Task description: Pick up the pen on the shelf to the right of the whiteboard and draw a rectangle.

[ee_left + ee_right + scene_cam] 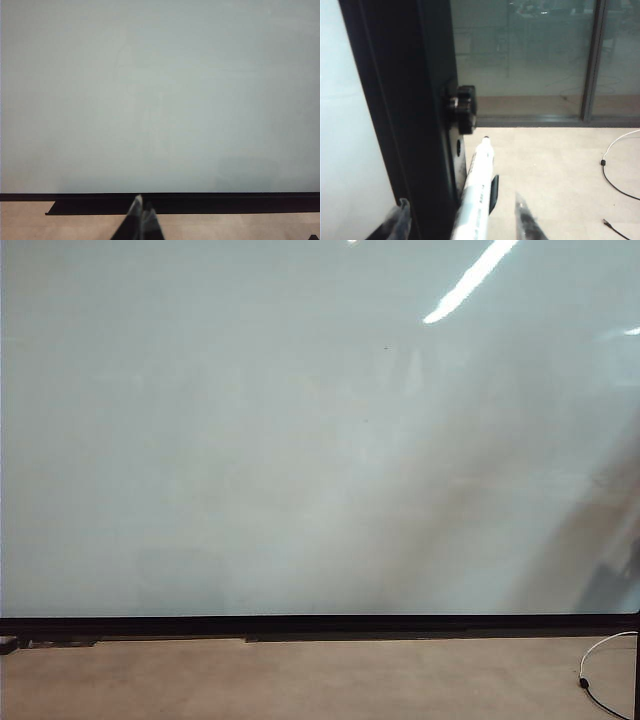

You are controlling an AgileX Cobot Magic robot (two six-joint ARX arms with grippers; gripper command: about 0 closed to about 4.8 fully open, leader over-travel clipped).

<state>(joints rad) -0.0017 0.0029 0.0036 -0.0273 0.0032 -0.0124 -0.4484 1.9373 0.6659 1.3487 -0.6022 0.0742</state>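
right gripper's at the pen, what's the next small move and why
Probably keep closing the right gripper on the pen: the white barrel lies between its clear fingers, which stand apart and do not visibly pinch it. The whiteboard shows no drawn line, so a firm grip comes first. The left gripper looks shut, near the board's lower edge.

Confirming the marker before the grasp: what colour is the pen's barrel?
White, with a black tip; the pen shows best in the right wrist view.
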